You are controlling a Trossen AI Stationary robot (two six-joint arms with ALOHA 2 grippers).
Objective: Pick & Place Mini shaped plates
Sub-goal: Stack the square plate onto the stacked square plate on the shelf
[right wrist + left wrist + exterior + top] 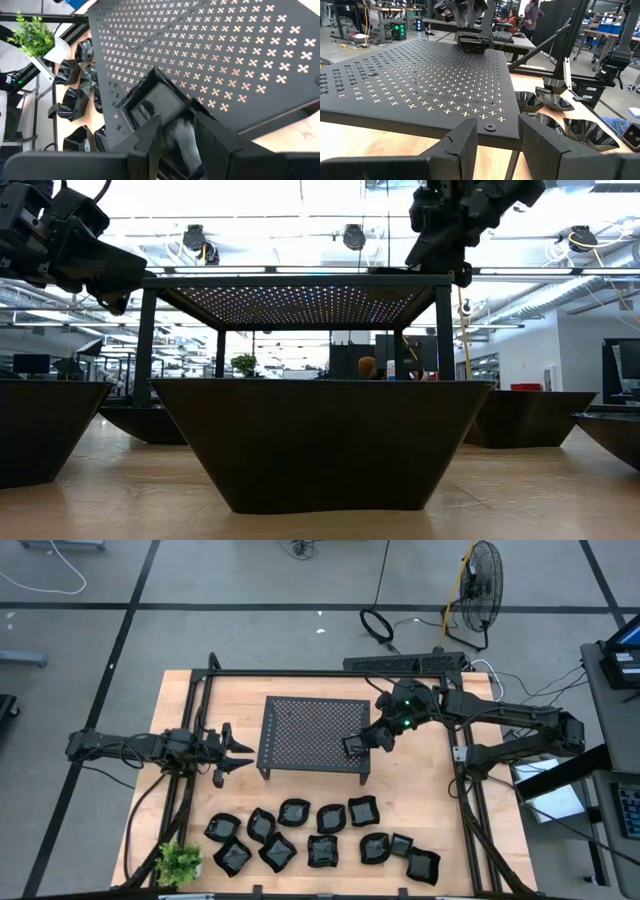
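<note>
A square glossy black mini plate (150, 97) is at the top of the black perforated rack (310, 730), near its right near corner. My right gripper (360, 745) comes down on it from the right and is still part open. Several more mini plates (320, 835) rest on their bases on the wooden table between the rack and the near edge. One of them fills the low view (320, 440). My left gripper (495, 145) stands open and level just left of the rack, touching nothing. My right gripper has its fingers apart at the square plate's wall (182, 135) on the side toward the gripper. One finger (150, 132) seems to be inside the dish and the other (212, 132) outside. The fingers slant down from the table's right. I cannot tell whether the plate's base (472, 47) touches the rack.
A small green plant (180, 862) stands at the table's near left corner. A black frame of bars (300, 673) runs round the work area. The rack's legs (445, 330) stand on the table. People and benches show in the room beyond.
</note>
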